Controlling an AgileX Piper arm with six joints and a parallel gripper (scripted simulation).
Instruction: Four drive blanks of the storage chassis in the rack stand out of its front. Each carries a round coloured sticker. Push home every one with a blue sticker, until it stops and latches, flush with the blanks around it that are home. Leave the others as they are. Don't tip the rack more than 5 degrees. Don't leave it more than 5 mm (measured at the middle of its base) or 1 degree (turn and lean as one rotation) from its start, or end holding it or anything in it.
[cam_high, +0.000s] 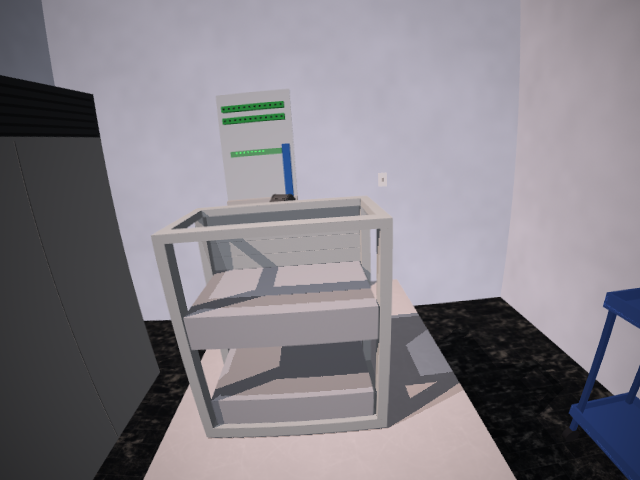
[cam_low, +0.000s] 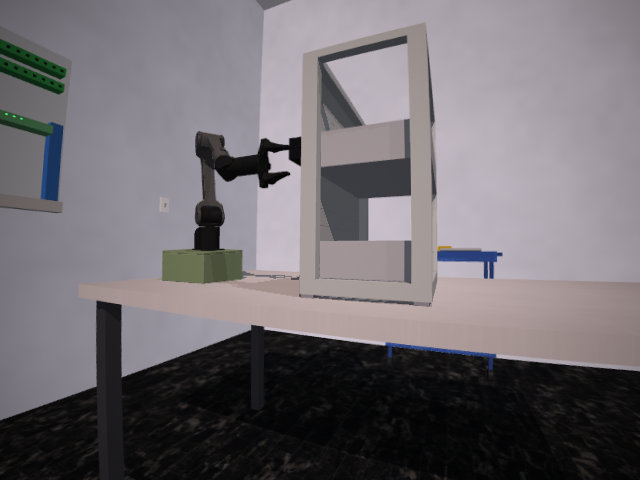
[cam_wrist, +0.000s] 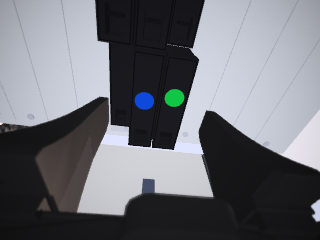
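Note:
The grey rack (cam_high: 268, 230) (cam_low: 310, 155) stands on the table and carries the storage chassis (cam_high: 281, 325) (cam_low: 361, 142) on its upper level. In the wrist view two black drive blanks stand out side by side: one with a blue sticker (cam_wrist: 144, 100), and to its right one with a green sticker (cam_wrist: 174, 97). More black blanks (cam_wrist: 150, 20) show above them, with no stickers in sight. The protruding blanks show in the exterior view (cam_low: 295, 149) at the rack's front. My gripper (cam_wrist: 156, 115) (cam_low: 285, 161) is open and empty, right in front of these two blanks, with its fingers either side of them.
The arm stands on a green base (cam_low: 201, 265) on the beige table (cam_low: 516, 310). A second grey unit (cam_low: 361, 260) sits low in the rack. A dark cabinet (cam_high: 51, 258), a wall panel (cam_high: 255, 144) and a blue cart (cam_high: 615, 387) stand around the table.

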